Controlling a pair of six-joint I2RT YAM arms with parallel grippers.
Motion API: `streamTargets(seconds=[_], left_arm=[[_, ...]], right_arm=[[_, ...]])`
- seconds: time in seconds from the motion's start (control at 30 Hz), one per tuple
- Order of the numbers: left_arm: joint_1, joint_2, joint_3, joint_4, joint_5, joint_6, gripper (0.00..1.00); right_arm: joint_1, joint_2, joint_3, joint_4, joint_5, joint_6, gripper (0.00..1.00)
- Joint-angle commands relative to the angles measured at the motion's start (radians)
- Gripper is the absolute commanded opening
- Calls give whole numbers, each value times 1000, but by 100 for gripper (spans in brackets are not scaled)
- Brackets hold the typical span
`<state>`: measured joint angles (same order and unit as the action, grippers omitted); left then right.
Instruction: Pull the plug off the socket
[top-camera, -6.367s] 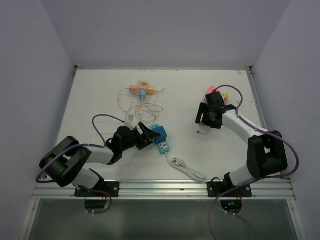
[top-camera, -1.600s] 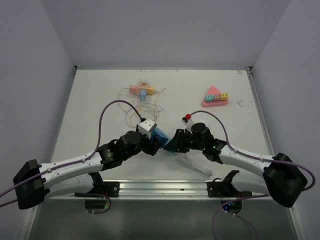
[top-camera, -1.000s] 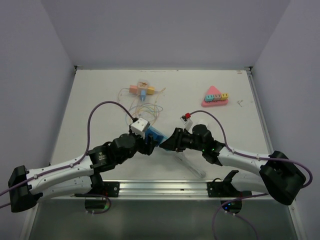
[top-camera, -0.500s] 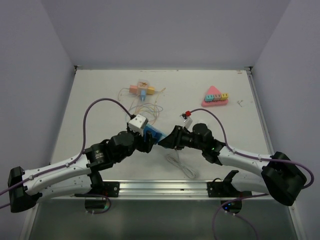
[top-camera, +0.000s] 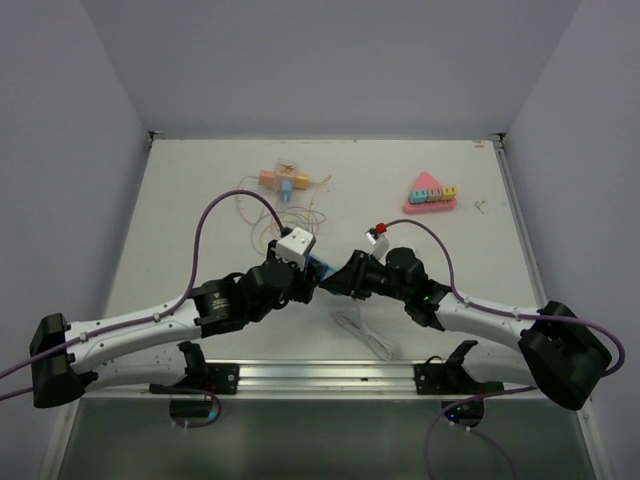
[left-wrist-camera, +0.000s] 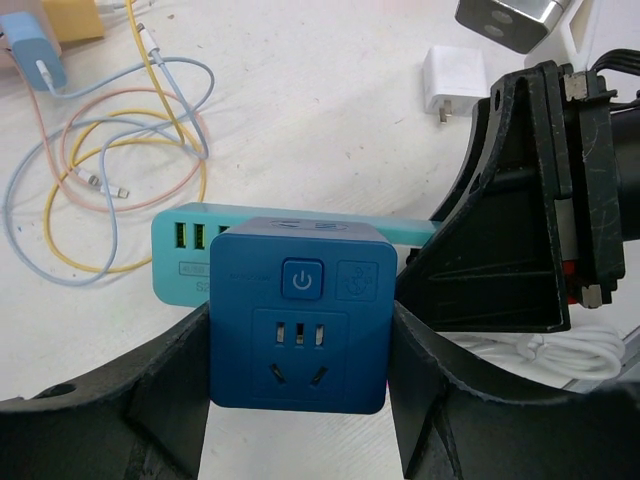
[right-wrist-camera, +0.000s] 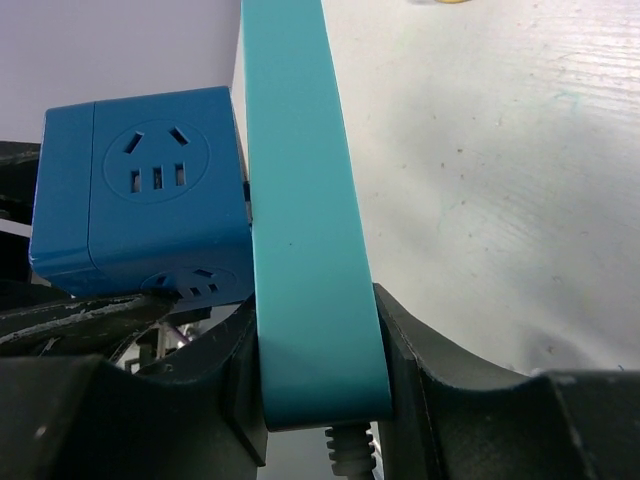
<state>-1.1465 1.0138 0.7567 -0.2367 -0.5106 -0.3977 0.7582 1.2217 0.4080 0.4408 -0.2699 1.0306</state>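
Over the near middle of the table (top-camera: 200, 190) the two grippers meet nose to nose, with the task's pair between them, raised off the surface. The left gripper (top-camera: 298, 283) is clamped on the blue cube socket (left-wrist-camera: 298, 330), a finger on each smooth side. The right gripper (right-wrist-camera: 315, 370) is closed on the flat teal plug (right-wrist-camera: 300, 200), squeezing its broad faces. The plug sits against the socket's far face with only a thin dark gap between them, so it looks not yet free.

The main risk is slip: both bodies are slick plastic, and a hard pull may drag the fingers off rather than draw the pins out. A pull off the pin axis would likely bind them. The white cord (top-camera: 365, 335) trails from the plug onto the table and could tug it askew. When the pins let go, either arm might jerk toward the white charger (left-wrist-camera: 452, 80) or the loose wires (left-wrist-camera: 100, 150).
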Motion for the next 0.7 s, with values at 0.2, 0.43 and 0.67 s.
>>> streamTargets(seconds=[0.2, 0.43, 0.67], left_arm=[[-18, -283, 191, 131, -154, -36, 0], [-18, -274, 242, 50, -181, -21, 0], [-18, -215, 236, 53, -134, -7, 0]], right_arm=[[-66, 61, -54, -339, 405, 8, 0], [-71, 75, -32, -396, 434, 14, 0], [-69, 62, 0, -405, 428, 19, 0]])
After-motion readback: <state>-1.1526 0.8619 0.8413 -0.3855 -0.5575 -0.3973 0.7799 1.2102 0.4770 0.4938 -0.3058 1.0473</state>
